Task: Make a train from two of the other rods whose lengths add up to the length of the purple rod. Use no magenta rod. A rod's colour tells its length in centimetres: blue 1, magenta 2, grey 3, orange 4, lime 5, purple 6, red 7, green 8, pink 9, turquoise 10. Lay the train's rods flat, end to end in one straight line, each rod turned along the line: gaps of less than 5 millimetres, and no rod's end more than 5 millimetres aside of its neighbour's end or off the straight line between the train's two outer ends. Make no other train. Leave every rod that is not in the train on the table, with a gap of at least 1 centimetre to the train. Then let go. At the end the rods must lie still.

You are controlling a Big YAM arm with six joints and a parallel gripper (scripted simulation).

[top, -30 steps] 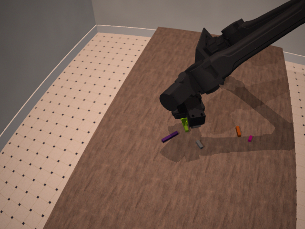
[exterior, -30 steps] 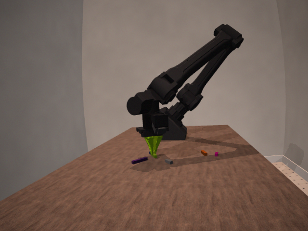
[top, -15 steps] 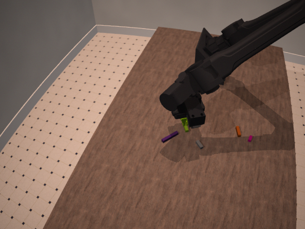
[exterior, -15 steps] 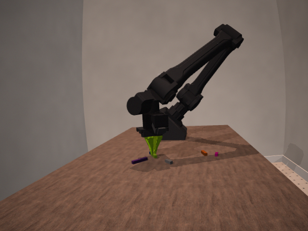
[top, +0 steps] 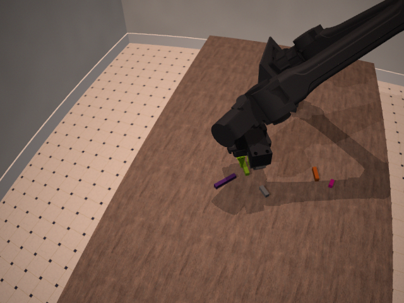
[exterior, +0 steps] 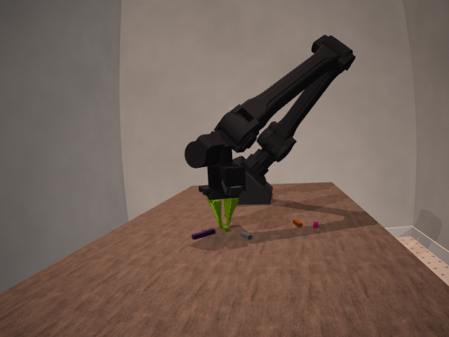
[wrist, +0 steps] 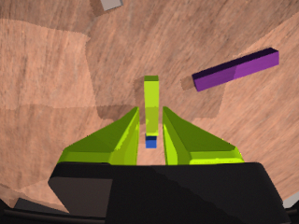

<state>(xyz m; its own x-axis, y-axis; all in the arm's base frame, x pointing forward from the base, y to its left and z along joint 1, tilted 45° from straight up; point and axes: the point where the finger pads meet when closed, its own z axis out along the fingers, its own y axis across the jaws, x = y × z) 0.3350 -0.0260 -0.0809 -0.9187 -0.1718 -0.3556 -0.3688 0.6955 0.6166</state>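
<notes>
We hold the pincer parted, gripping nothing | blue rod on tabletop abutting lime rod, near purple rod | risk: rising fingers nudge blue rod askew

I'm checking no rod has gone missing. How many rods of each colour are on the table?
Purple: 1
Lime: 1
Blue: 1
Grey: 1
Orange: 1
Magenta: 1
Total: 6
</notes>
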